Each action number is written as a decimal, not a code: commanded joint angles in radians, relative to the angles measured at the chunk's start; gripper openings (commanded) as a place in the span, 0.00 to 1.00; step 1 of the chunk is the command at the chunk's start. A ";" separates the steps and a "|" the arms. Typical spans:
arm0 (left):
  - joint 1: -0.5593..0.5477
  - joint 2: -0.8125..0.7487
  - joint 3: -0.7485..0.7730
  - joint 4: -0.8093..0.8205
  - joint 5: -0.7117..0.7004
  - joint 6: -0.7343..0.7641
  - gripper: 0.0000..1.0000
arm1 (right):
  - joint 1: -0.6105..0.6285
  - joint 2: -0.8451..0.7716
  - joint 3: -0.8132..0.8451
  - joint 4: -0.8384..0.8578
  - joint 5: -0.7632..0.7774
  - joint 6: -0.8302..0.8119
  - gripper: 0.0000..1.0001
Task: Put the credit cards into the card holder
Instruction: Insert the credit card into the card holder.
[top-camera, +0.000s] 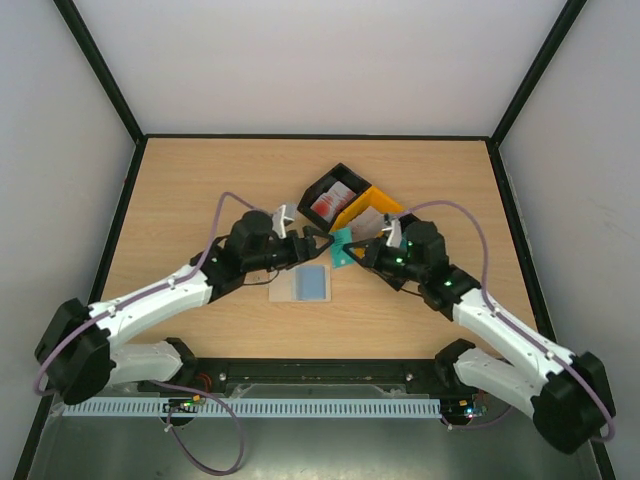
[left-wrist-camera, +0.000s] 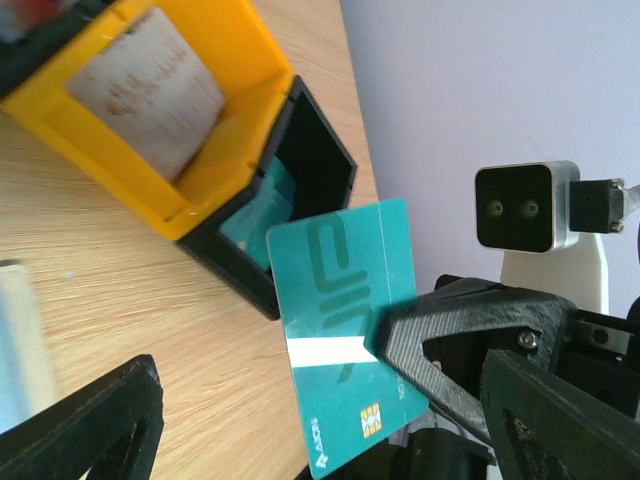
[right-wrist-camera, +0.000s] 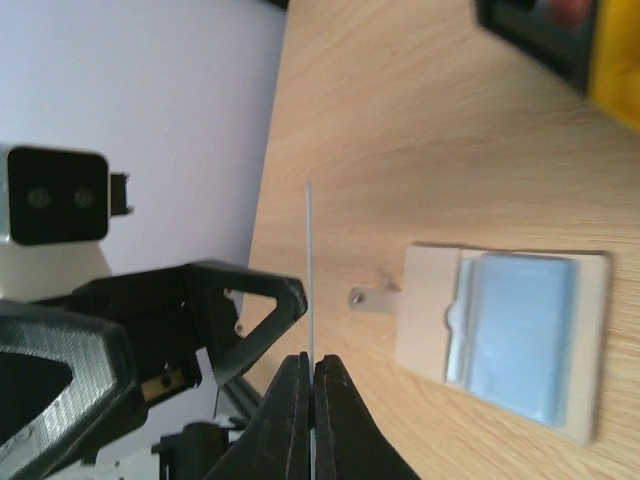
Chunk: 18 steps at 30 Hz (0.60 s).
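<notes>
The wooden worktop (top-camera: 190, 200) carries a black bin (top-camera: 322, 180) and, touching it at its 4 o'clock, an orange bin (top-camera: 385, 203). The right claw (right-wrist-camera: 309, 362) is pinched tight on a teal credit card (left-wrist-camera: 345, 320), holding it roughly flat above the worktop at 1 o'clock of the card holder (top-camera: 283, 286). The left claw (top-camera: 320, 245) is spread wide with nothing between its fingers, just at 9 o'clock of that card. The card holder lies open and flat near the worktop's middle, a pale blue card (top-camera: 314, 283) tucked in its pocket. A white-and-red card (top-camera: 330, 203) lies in the black bin and a beige card (left-wrist-camera: 150, 90) in the orange bin.
</notes>
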 joint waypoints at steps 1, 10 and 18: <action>0.058 -0.089 -0.098 -0.012 0.018 0.015 0.87 | 0.081 0.096 -0.040 0.324 -0.061 0.077 0.02; 0.175 -0.148 -0.236 0.086 0.157 -0.068 0.72 | 0.142 0.267 -0.062 0.571 -0.081 0.180 0.02; 0.178 -0.129 -0.366 0.542 0.279 -0.329 0.45 | 0.145 0.307 -0.098 0.688 -0.090 0.298 0.02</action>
